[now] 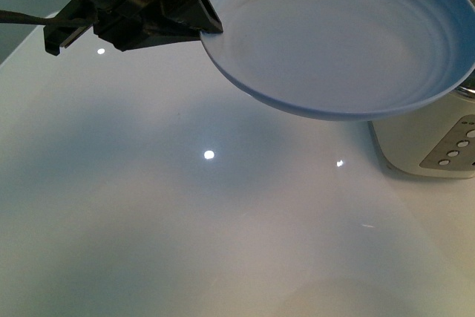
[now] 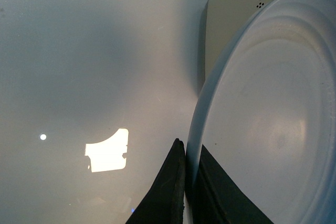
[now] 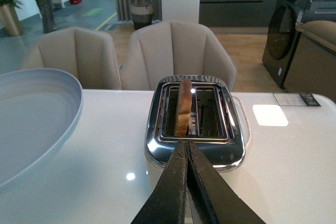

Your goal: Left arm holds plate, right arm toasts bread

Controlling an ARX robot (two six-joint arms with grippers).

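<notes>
My left gripper point(image 1: 210, 26) is shut on the rim of the pale blue plate point(image 1: 349, 42) and holds it in the air over the white table, next to the toaster point(image 1: 438, 135). In the left wrist view the black fingers point(image 2: 170, 182) pinch the plate point(image 2: 273, 108) edge from both sides. The plate point(image 3: 31, 119) is empty. A bread slice point(image 3: 184, 106) stands upright in one slot of the chrome-topped toaster point(image 3: 195, 124), its top edge sticking out. My right gripper point(image 3: 187, 148) is shut, empty, just short of the toaster's near rim.
The white glossy table point(image 1: 185, 206) reflects ceiling lights. The toaster's control panel with round buttons point(image 1: 456, 150) faces the front. Beige chairs point(image 3: 173, 56) stand behind the table's far edge, with a dark washing machine point(image 3: 294, 30) further back.
</notes>
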